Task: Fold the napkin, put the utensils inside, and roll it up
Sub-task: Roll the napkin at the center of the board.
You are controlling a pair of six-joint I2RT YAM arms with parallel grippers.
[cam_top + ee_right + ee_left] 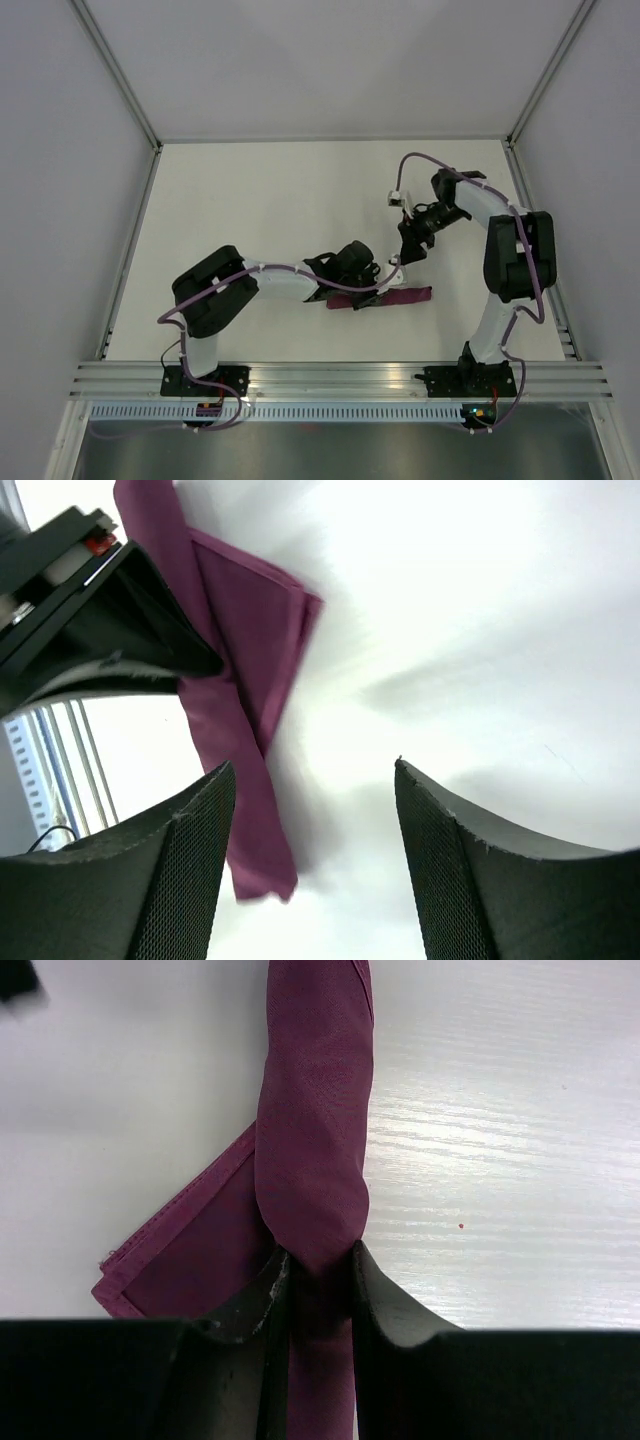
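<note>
The rolled napkin (312, 1140) runs straight down the middle of the frame, from the top edge to the bottom. Its middle is pinched between the two dark fingers (395, 1310) of the gripper (318, 1260). A flat, hemmed flap spreads toward the lower left. The white table (500, 1160) lies underneath.

No text, label, brand or number can be read in any view (the napkin (312, 1110) is seen plain and unmarked).
</note>
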